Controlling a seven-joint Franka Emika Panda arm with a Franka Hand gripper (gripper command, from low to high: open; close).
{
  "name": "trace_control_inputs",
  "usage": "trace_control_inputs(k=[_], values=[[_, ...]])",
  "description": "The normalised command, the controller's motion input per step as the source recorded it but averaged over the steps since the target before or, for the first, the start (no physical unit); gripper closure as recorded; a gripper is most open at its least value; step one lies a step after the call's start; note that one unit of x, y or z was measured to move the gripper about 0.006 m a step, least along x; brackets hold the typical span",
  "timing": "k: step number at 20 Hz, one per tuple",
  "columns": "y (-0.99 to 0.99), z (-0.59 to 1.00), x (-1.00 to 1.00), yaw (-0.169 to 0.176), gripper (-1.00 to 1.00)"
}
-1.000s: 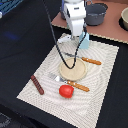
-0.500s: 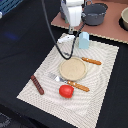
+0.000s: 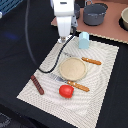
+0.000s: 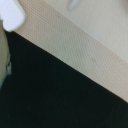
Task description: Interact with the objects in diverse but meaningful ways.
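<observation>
My gripper [image 3: 62, 39] hangs over the far edge of the beige placemat [image 3: 45, 75], to the exterior view's left of the small pale carton [image 3: 84, 40]. It holds nothing. In the wrist view a blurred white object lies at the mat's edge. A red tomato [image 3: 66, 91] lies near the mat's front. The dark brown sausage stick [image 3: 37, 84] lies at the mat's left corner.
A round tan plate [image 3: 73, 68] sits mid-mat, with a wooden-handled knife [image 3: 91, 61] behind it and a fork [image 3: 76, 85] in front. Two grey pots [image 3: 95, 14] [image 3: 124, 18] stand on a brown board at the back. A black cable trails from the arm across the mat.
The gripper has moved up and slightly toward the exterior view's left. The objects on the mat have not moved.
</observation>
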Motion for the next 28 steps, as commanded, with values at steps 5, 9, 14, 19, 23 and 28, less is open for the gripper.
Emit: trace_control_inputs(k=[5,9,14,19,23,28], values=[[-0.82,0.08,-0.06,-0.057,-1.00],[-0.80,0.06,-0.03,-0.068,-1.00],[-0.80,0.01,-0.01,-0.070,-1.00],[-0.69,0.05,0.05,-0.095,-1.00],[-0.38,0.24,0.48,-0.143,-1.00],[-0.31,0.25,0.61,-0.140,-1.00]])
